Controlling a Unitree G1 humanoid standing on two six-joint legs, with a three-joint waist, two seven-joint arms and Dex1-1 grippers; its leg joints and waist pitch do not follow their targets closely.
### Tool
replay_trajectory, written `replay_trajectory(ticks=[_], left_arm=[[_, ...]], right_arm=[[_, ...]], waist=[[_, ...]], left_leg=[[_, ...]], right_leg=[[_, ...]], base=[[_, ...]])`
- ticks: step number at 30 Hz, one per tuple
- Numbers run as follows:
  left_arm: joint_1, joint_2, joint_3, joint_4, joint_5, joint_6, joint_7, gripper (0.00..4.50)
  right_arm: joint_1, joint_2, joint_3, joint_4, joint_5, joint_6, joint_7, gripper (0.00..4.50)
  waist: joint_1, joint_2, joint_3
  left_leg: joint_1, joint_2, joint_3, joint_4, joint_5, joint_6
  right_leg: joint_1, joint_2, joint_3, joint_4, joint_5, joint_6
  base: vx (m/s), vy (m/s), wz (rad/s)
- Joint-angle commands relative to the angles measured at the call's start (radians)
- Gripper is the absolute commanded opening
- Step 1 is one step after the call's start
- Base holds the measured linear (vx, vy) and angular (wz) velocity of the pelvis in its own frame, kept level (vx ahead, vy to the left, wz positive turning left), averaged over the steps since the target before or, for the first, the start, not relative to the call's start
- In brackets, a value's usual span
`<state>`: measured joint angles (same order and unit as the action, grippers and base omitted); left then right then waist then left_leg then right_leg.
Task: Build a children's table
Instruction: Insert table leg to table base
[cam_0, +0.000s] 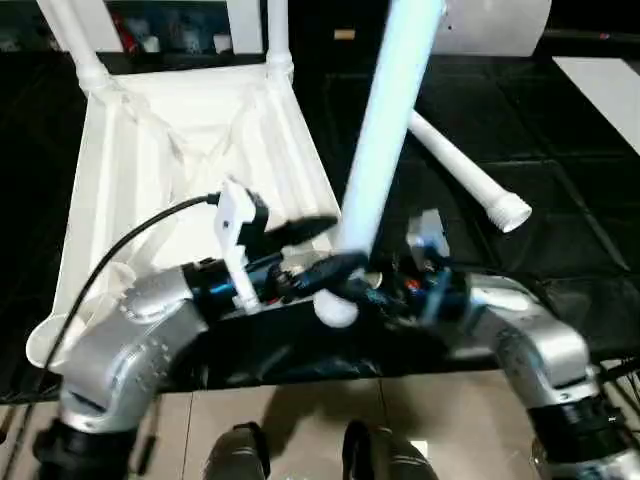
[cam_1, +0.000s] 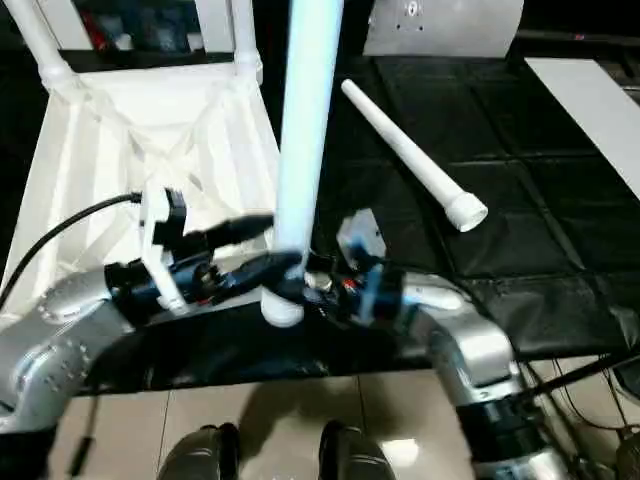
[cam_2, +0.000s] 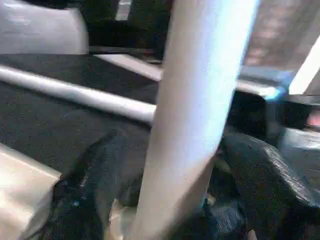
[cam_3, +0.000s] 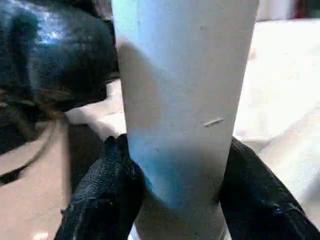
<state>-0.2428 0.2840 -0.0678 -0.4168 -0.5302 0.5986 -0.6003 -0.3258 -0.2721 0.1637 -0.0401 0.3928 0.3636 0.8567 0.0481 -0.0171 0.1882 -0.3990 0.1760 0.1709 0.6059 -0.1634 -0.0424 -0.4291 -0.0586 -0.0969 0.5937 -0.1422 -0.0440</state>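
While clamped by both fingers (cam_3: 105, 195), upright leg (cam_0: 385, 140).

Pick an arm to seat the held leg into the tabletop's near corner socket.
Left, probably. Only the right gripper clamps the upright leg near its base, but the tabletop lies on the left arm's side.

Table top (cam_0: 190, 150): white plastic, ribbed underside. Held leg (cam_0: 385, 130): white, pale blue sheen. Loose leg (cam_1: 410, 155): white. Worktable cover (cam_0: 560, 160): black. Forearms (cam_0: 120, 340): silver, blue accents. Gripper fingers (cam_3: 100, 195): black. Floor (cam_0: 300, 420): beige tile.
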Motion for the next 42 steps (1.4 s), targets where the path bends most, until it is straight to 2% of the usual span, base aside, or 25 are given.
replay_trajectory(ticks=[1,4,7,12,15,22,30,37,38,39,42], left_arm=[[0.011,-0.028,-0.027,-0.033,0.051,-0.018,0.08,3.06],[0.021,-0.051,-0.071,-0.059,0.113,-0.049,0.127,3.06],[0.02,-0.098,-0.118,-0.065,0.206,-0.095,0.221,3.06],[0.017,-0.071,-0.178,-0.029,0.321,-0.129,0.257,3.06],[0.011,-0.091,-0.177,-0.007,0.326,-0.13,0.282,3.06],[0.002,-0.132,-0.19,0.018,0.36,-0.142,0.329,3.06],[-0.005,-0.151,-0.19,0.041,0.38,-0.166,0.345,3.06],[-0.003,-0.148,-0.178,0.059,0.45,-0.201,0.402,3.06],[0.006,-0.145,-0.183,0.061,0.474,-0.212,0.419,3.06],[0.015,-0.144,-0.187,0.061,0.49,-0.223,0.431,3.06],[0.058,-0.17,-0.195,0.053,0.463,-0.309,0.415,3.06]], right_arm=[[0.004,0.017,-0.006,-0.031,-0.051,-0.038,-0.08,1.93],[0.003,0.042,0.003,-0.037,-0.085,-0.048,-0.137,1.93],[0.011,0.082,0.011,-0.039,-0.129,-0.077,-0.213,1.93],[0.007,0.115,0.007,-0.035,-0.132,-0.082,-0.256,1.93],[0.006,0.119,0.012,-0.037,-0.135,-0.083,-0.261,1.93],[0.017,0.131,0.025,-0.042,-0.15,-0.09,-0.271,1.93],[0.017,0.129,0.031,-0.041,-0.15,-0.092,-0.27,1.93],[0.021,0.135,0.027,-0.035,-0.153,-0.104,-0.276,1.93],[0.026,0.138,0.028,-0.033,-0.154,-0.108,-0.28,1.93],[0.029,0.139,0.029,-0.031,-0.155,-0.111,-0.282,1.93],[0.034,0.143,0.027,-0.027,-0.156,-0.119,-0.286,1.93]], waist=[[-0.006,0.008,-0.077],[-0.007,0.007,-0.077],[-0.017,0.004,-0.073],[-0.023,0.003,-0.074],[-0.025,0.006,-0.074],[-0.022,0.008,-0.079],[-0.021,0.006,-0.078],[-0.022,0.006,-0.081],[-0.022,0.003,-0.084],[-0.022,0.005,-0.084],[-0.022,0.003,-0.083]], left_leg=[[0.025,0.052,-0.025,-0.076,-0.254,0.023],[0.024,0.052,-0.028,-0.078,-0.259,0.029],[0.021,0.051,-0.029,-0.079,-0.281,0.026],[0.018,0.046,-0.03,-0.079,-0.272,0.034],[0.02,0.047,-0.028,-0.078,-0.273,0.035],[0.018,0.051,-0.027,-0.077,-0.261,0.041],[0.019,0.05,-0.028,-0.078,-0.276,0.04],[0.018,0.052,-0.029,-0.077,-0.263,0.044],[0.018,0.051,-0.028,-0.076,-0.261,0.045],[0.017,0.053,-0.028,-0.076,-0.257,0.047],[0.014,0.051,-0.027,-0.076,-0.26,0.047]], right_leg=[[0.054,-0.089,0.063,-0.092,-0.466,-0.105],[0.055,-0.089,0.063,-0.094,-0.479,-0.089],[0.054,-0.088,0.062,-0.099,-0.493,-0.068],[0.053,-0.085,0.061,-0.1,-0.505,-0.036],[0.05,-0.084,0.061,-0.1,-0.484,-0.047],[0.053,-0.086,0.063,-0.093,-0.424,-0.083],[0.052,-0.087,0.062,-0.097,-0.457,-0.07],[0.052,-0.086,0.062,-0.095,-0.439,-0.073],[0.054,-0.086,0.063,-0.094,-0.435,-0.074],[0.053,-0.087,0.063,-0.093,-0.424,-0.078],[0.055,-0.089,0.063,-0.095,-0.433,-0.08]], base=[[0.0,0.0,0.0],[0.0,0.0,0.0],[0.0,0.0,0.0],[0.0,0.0,0.0],[0.0,0.0,0.0],[0.0,0.0,0.0],[0.0,0.0,0.0],[0.0,0.0,0.0],[0.0,0.0,0.0],[0.0,0.0,0.0],[0.0,0.0,0.0]])
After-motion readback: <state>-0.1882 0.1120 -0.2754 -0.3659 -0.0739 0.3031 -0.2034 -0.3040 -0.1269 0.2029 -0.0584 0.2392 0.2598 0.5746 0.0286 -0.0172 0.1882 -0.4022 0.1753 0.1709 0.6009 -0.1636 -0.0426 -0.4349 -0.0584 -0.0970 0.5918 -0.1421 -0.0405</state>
